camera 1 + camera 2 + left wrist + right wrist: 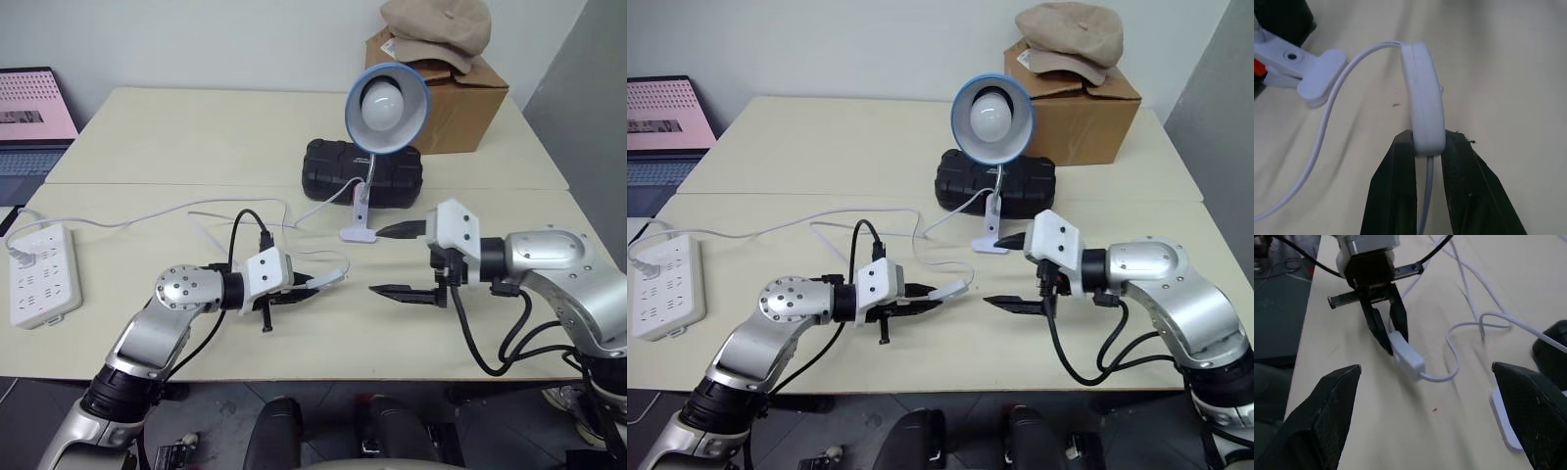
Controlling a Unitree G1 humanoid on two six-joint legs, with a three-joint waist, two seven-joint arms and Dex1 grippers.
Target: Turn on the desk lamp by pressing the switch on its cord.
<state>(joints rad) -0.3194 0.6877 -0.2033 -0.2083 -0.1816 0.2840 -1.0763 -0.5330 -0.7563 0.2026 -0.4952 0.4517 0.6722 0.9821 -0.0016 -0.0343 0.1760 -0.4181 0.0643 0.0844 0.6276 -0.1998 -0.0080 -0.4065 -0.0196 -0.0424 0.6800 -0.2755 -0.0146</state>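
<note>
**Inspector A:** Nearest the camera, the left gripper is noted with its black fingers clamped on one end of the switch. The rest of the switch body is left projecting past the fingertips, clear of the table.

**Inspector B:** Confirmed. The long axis of the switch is seen to run on in line with the left fingers, toward the right gripper. The cord is observed looping back across the table to the white clip base of the desk lamp, whose bulb is judged unlit.

**Inspector A:** And the right gripper?

**Inspector B:** Its jaws are spread wide and nothing is held. It is pointed at the switch from the opposite side, near it but apart from it. The free end of the switch is judged to lie straight ahead of the open jaws, so the press would be expected from the right arm.
</note>
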